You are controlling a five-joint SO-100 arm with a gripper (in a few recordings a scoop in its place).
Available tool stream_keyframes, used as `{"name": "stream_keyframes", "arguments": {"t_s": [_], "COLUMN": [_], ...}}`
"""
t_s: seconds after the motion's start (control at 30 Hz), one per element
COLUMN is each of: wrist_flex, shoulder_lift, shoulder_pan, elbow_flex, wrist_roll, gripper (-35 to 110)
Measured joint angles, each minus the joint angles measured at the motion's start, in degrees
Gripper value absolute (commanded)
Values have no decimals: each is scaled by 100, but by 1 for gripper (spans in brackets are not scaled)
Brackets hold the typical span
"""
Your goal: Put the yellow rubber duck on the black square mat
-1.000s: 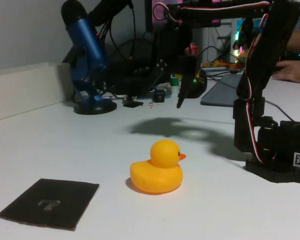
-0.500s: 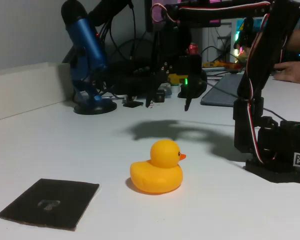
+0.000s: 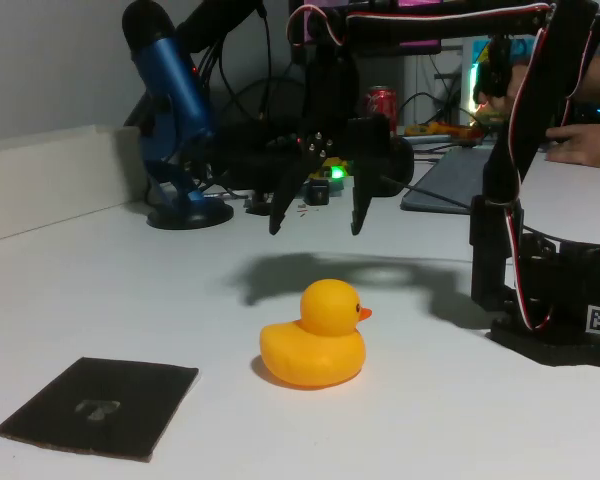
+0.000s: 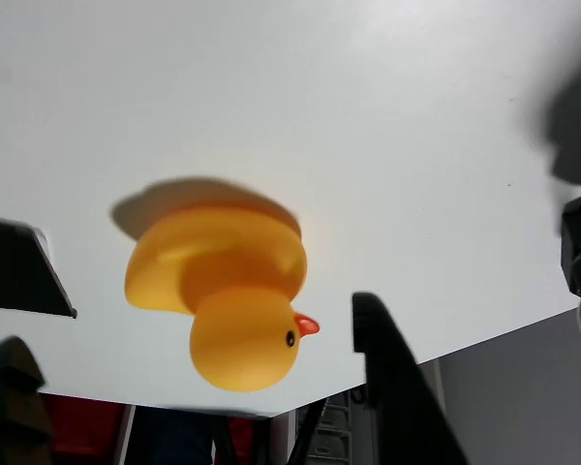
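Hovering over the small glossy yellow rubber duck (image 3: pixel 314 348), black two-finger end effector (image 3: pixel 315 212) spread wide, gripping nothing, presumably lining up a straddling grasp. Sitting upright mid-bench (image 3: pixel 430 420), well apart from the thin black square mat (image 3: pixel 100 405) waiting lower left.

In the fixed view, the black arm (image 3: pixel 510 190) is seen rising from its base at the right, with its upper link stretched leftward near the top of the frame. The gripper (image 3: pixel 315 222) is hung downward from the wrist, above the table, with its jaws spread wide apart. In the wrist view, the two dark fingers (image 4: pixel 397 387) are seen at the lower edge, well apart, with nothing gripped between them.
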Motion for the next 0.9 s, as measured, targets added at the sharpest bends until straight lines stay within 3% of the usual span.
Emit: {"name": "stream_keyframes", "arguments": {"t_s": [0.23,0.9], "wrist_flex": [-9,-9], "shoulder_lift": [0,9], "shoulder_pan": [-800,-1846], "elbow_flex": [0,0], "wrist_roll": [0,0], "gripper": [39,38]}}
